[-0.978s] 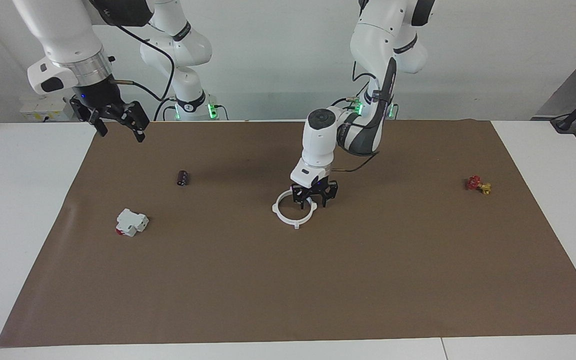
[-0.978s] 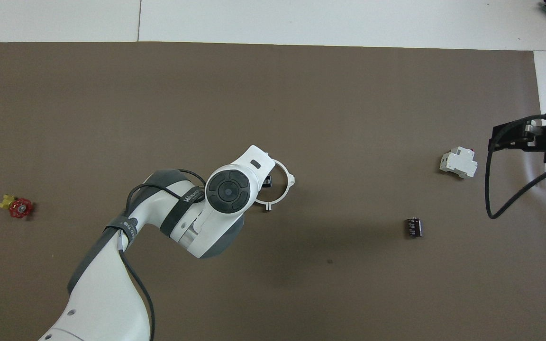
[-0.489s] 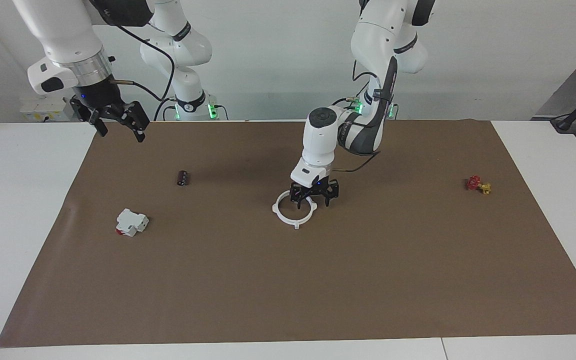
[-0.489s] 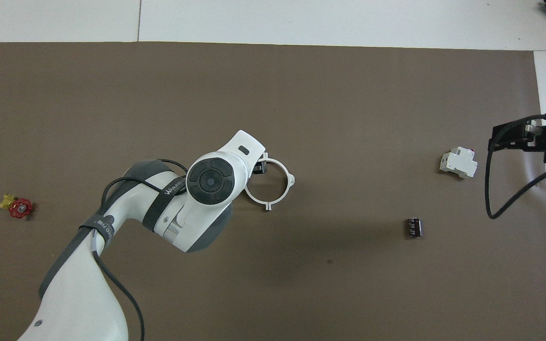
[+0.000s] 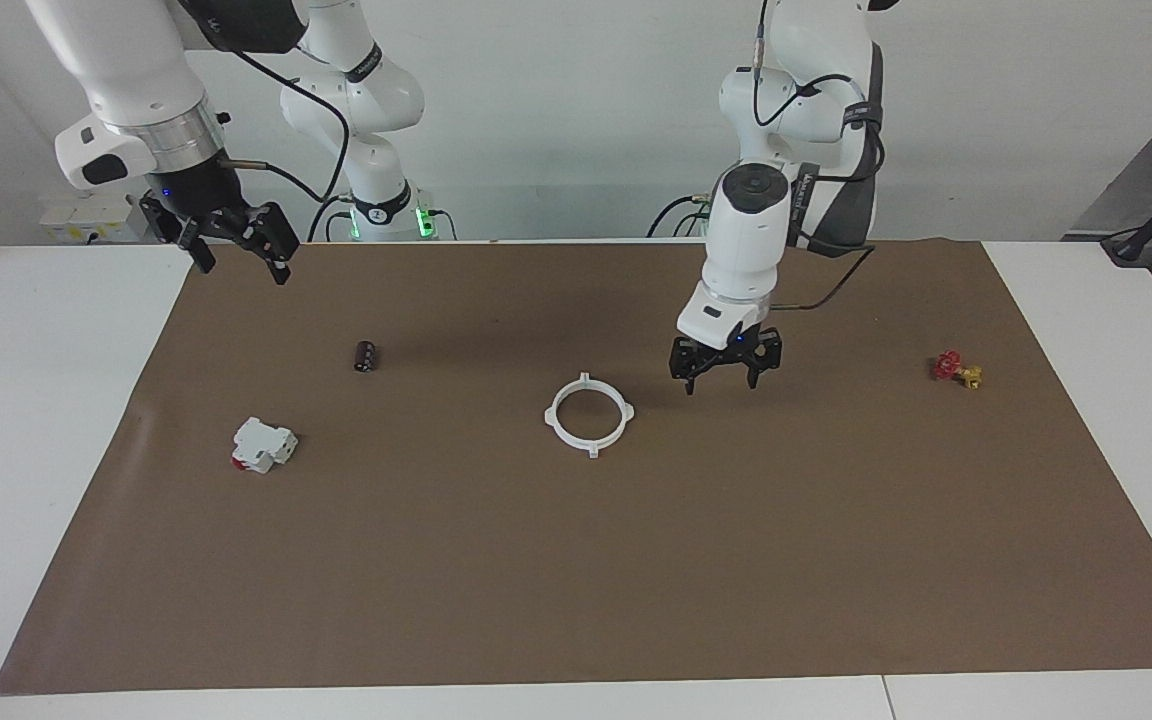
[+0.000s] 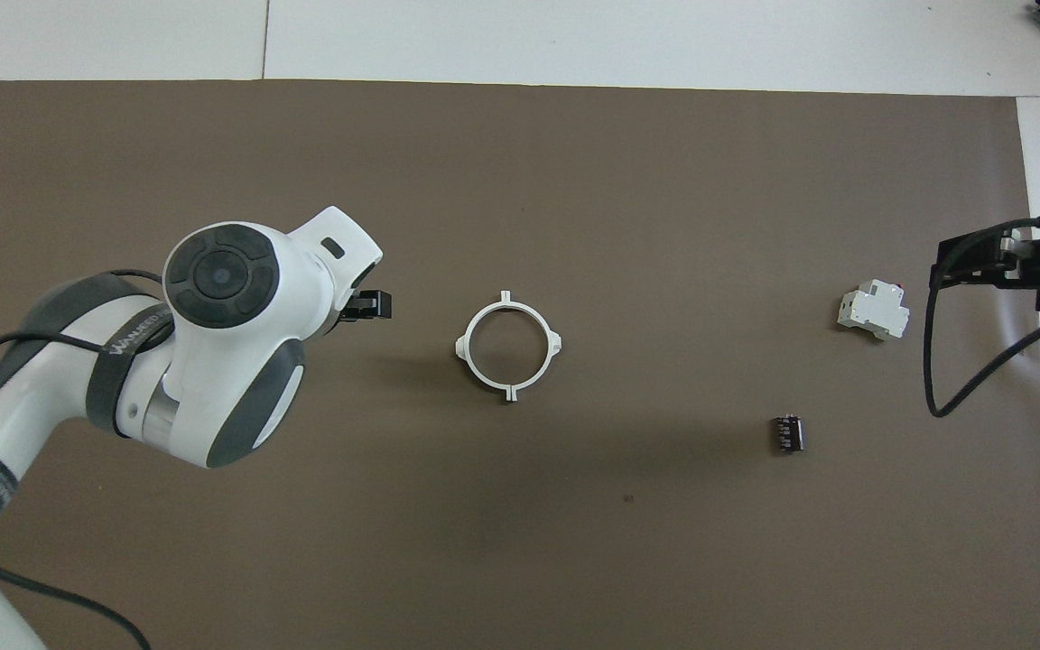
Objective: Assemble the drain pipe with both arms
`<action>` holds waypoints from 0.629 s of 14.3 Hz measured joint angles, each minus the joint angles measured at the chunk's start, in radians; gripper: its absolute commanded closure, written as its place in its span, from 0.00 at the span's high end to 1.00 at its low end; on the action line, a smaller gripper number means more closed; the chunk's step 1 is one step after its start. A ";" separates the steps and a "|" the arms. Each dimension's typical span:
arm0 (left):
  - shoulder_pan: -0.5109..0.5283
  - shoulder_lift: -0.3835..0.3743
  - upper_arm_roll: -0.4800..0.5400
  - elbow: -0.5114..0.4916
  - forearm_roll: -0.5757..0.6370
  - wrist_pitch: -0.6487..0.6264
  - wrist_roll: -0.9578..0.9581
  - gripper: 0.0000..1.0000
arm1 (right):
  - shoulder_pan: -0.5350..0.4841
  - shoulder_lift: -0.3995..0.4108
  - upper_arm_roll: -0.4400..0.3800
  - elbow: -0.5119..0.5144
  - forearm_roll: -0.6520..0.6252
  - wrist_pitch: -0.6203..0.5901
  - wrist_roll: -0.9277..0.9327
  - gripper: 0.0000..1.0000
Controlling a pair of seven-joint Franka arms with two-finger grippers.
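Left gripper [image 5: 725,374] spread and empty, up over bare mat, at 2 o'clock of the drain pipe [image 5: 588,413] in the facing view. Ring lies flat mid-mat, apparently joined; assembly judged done, next only retreat. Right gripper [image 5: 234,243] spread, waiting over the mat's edge. No containers seen.

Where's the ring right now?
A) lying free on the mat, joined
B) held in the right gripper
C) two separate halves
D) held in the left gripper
A: the ring lies whole on the mat; the open left gripper hangs beside it, and the right gripper waits empty.
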 measured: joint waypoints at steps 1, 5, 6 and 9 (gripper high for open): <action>0.030 -0.017 0.000 0.000 -0.021 -0.017 0.060 1.00 | 0.000 0.000 0.000 0.000 0.000 0.000 0.000 1.00; 0.187 -0.107 0.004 0.005 -0.114 -0.120 0.347 1.00 | 0.000 0.000 0.000 0.000 0.000 0.000 0.000 1.00; 0.228 -0.143 0.006 0.010 -0.116 -0.156 0.388 1.00 | 0.000 0.000 0.000 0.000 0.000 0.000 0.000 1.00; 0.296 -0.209 0.008 0.087 -0.117 -0.302 0.434 1.00 | 0.000 0.000 0.000 0.000 0.000 0.000 0.000 1.00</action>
